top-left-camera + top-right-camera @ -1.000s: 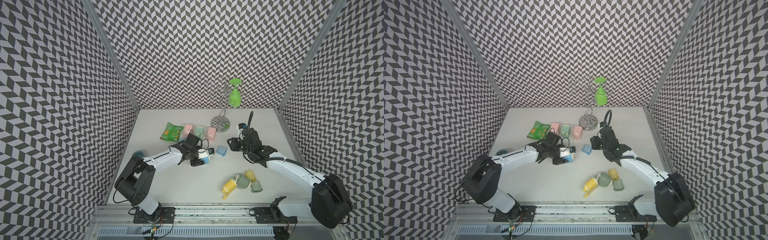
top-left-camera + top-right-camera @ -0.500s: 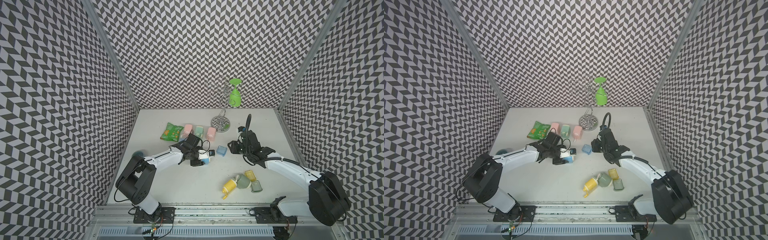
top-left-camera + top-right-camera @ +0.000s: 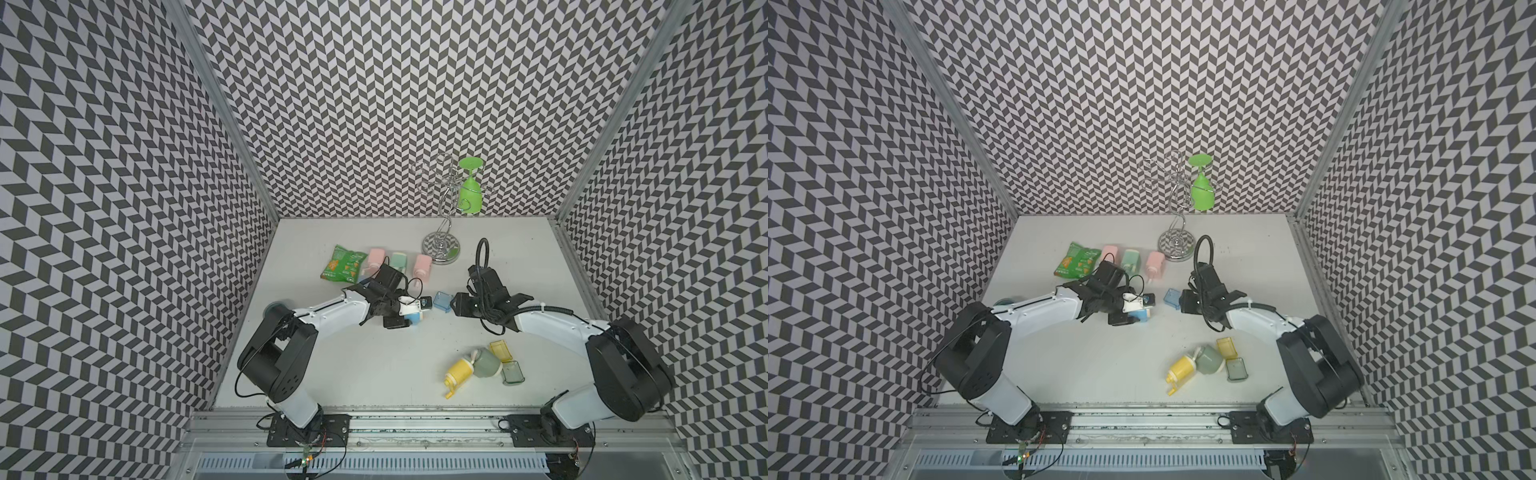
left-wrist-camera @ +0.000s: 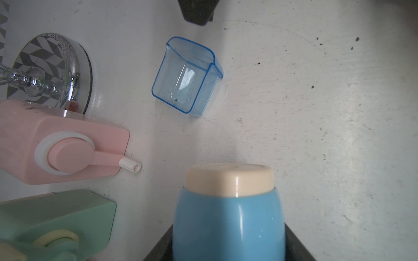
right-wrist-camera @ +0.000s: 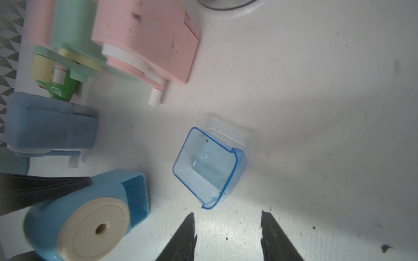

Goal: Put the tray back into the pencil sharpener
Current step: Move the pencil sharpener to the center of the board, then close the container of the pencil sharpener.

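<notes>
Mid-table, between your two arms, the clear blue tray [image 3: 441,301] lay loose on the white table [image 3: 374,374], outside the sharpener and touching neither gripper. Your left gripper [image 3: 411,314] was clamped on the blue pencil sharpener [image 5: 86,217], just left of the tray. The cream face with the pencil hole looked toward the right arm, and the open tray slot [image 5: 135,196] sat on the side nearest the tray. Your right gripper [image 5: 227,235] was just right of the tray, jaws apart with nothing between them and the tips short of the tray's rim. On the far side, a pink sharpener [image 4: 63,140] and a green sharpener [image 4: 56,217] lay near the chrome stand base [image 4: 49,67], well clear of the tray.
</notes>
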`<action>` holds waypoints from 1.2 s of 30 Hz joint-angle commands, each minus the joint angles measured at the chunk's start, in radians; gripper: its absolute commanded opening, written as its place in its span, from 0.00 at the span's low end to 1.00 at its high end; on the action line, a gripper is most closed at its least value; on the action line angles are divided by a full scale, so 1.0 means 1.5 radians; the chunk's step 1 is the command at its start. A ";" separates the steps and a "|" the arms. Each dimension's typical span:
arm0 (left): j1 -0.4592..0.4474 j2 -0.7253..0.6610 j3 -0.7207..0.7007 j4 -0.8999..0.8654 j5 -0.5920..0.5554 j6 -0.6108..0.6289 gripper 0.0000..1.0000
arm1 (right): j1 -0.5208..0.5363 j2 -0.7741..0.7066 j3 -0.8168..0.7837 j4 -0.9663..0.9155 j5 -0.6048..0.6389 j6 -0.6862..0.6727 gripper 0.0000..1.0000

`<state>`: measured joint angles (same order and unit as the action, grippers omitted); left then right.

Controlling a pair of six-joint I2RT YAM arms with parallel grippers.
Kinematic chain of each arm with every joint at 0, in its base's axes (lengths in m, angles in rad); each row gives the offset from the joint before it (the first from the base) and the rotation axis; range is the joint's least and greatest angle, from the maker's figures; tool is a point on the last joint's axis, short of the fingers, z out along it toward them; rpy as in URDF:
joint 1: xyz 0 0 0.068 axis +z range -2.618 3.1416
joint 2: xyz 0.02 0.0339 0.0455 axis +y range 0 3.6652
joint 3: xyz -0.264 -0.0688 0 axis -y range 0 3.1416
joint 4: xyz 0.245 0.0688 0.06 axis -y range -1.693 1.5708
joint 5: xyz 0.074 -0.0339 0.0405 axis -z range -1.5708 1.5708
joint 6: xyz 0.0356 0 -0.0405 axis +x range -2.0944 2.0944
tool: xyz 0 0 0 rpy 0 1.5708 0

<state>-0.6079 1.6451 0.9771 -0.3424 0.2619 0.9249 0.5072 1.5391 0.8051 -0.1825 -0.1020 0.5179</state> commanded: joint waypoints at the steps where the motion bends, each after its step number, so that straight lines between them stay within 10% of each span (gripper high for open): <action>1: 0.005 0.011 0.005 -0.013 -0.002 0.001 0.69 | 0.000 0.028 0.035 0.018 -0.008 0.010 0.49; 36: 0.019 -0.034 -0.015 0.020 -0.011 0.003 0.60 | 0.064 0.151 0.134 -0.028 0.061 -0.028 0.23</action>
<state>-0.5877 1.6173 0.9649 -0.3340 0.2306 0.9234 0.5850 1.7546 0.9852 -0.2253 -0.0189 0.4931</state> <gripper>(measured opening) 0.621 0.230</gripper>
